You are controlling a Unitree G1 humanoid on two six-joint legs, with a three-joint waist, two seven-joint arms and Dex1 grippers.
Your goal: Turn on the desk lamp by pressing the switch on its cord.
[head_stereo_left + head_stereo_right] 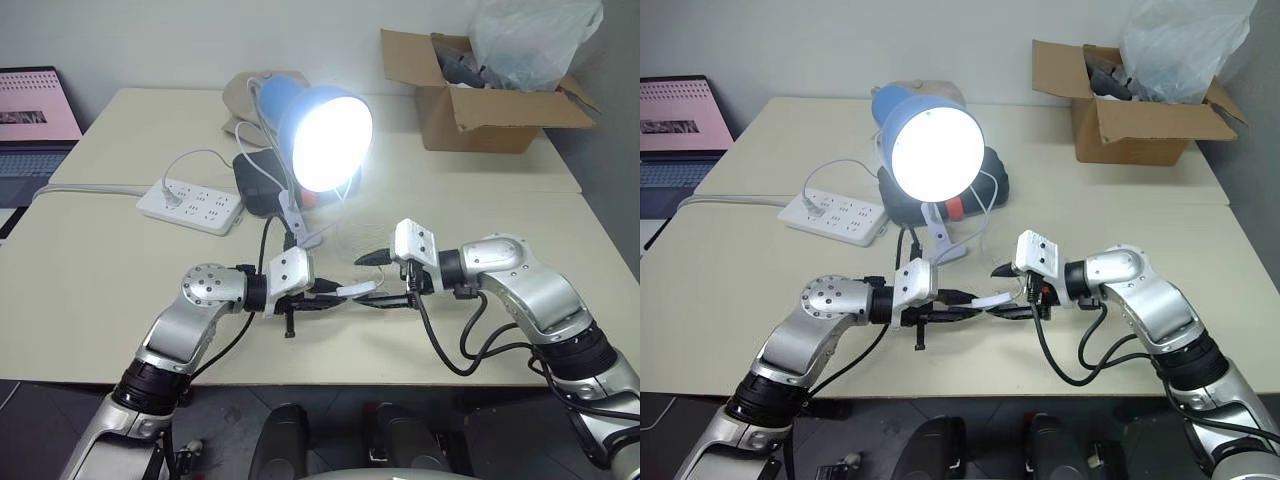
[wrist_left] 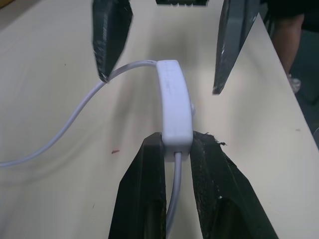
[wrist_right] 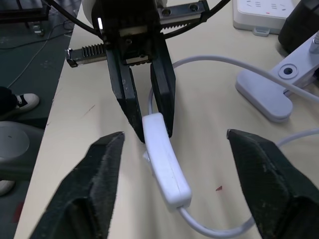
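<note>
An office or lab workspace with plain beige counters (image 1: pixel 100 250) pushed together against a bare white wall. A laptop (image 1: pixel 35 125) sits open at the far left edge, a white power strip (image 1: pixel 190 205) lies on the counter with a plug in it, and a lit desk lamp (image 1: pixel 315 130) with a blue shade is nearby. An open cardboard box (image 1: pixel 480 95) holding a clear plastic bag (image 1: pixel 530 40) stands in the back corner.

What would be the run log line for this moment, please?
desk lamp: lit | left gripper: shut on switch | right gripper: open, either side of switch | cord: held up off table at switch
</note>
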